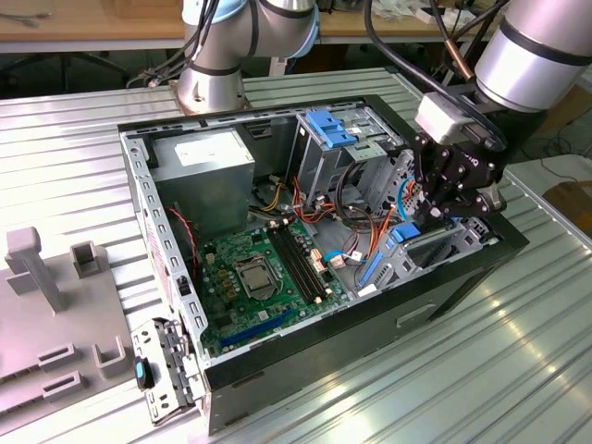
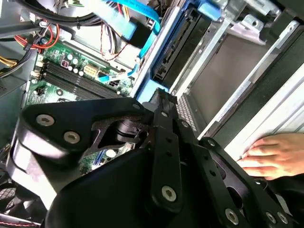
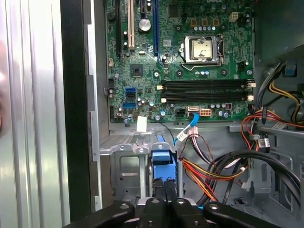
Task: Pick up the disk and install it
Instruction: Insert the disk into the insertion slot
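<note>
— Where is the pincer (image 1: pixel 444 215) right now?

— It hangs over the drive end of the open computer case (image 1: pixel 277 365), which sits on a ribbed metal table (image 1: pixel 416 388). The arm reaches in from above.

— And the disk?

— Straight below the tips. In the first wrist view the disk (image 3: pixel 164 161) stands on edge inside the metal drive cage (image 3: pixel 124 164), with its blue rail facing the pincer.

— Is the pincer gripping it?

— The two fingers (image 3: pixel 156 197) are clenched, nearly side by side with only a thin gap, and their tips meet the blue edge. I cannot tell whether they pinch a lip of it or only press on it.

— What lies around it?

— A bundle of red, orange and black cables (image 3: pixel 213 168) runs just beside the pincer. The green motherboard (image 3: pixel 190 61) lies past the disk, further from the pincer. The grey power supply box (image 1: pixel 208 171) is well apart from it, at the far corner of the case.

— Anyone nearby?

— Yes. In the second wrist view a person's hand (image 2: pixel 273 152) rests on the table just outside the case wall, near the pincer.
</note>
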Controlling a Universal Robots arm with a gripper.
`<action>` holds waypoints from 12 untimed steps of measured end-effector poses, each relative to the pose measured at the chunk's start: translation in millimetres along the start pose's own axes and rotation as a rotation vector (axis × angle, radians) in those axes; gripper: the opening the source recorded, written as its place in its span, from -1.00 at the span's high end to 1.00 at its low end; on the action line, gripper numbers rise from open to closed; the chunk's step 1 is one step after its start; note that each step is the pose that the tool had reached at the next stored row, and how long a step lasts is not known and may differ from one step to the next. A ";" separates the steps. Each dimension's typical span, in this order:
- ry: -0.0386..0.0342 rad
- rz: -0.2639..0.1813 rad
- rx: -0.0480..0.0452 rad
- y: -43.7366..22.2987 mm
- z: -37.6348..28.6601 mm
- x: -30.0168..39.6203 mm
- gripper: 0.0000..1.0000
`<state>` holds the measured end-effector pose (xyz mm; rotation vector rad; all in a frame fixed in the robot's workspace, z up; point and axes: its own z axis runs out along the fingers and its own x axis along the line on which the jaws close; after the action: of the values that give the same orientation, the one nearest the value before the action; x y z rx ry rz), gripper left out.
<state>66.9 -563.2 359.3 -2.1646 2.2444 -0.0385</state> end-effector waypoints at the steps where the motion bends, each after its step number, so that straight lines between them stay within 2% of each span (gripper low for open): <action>1: -0.0002 0.000 0.0000 -5.2 1.1 -0.2 0.79; 3: -0.0001 0.000 0.0000 -18.8 3.7 -0.7 0.79; 6: 0.0000 0.000 0.0000 -26.9 5.4 -1.0 0.79; 12: 0.0000 0.000 0.0000 -27.2 5.5 -1.0 0.79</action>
<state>94.3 -563.2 354.7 -2.1646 2.2444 -0.0385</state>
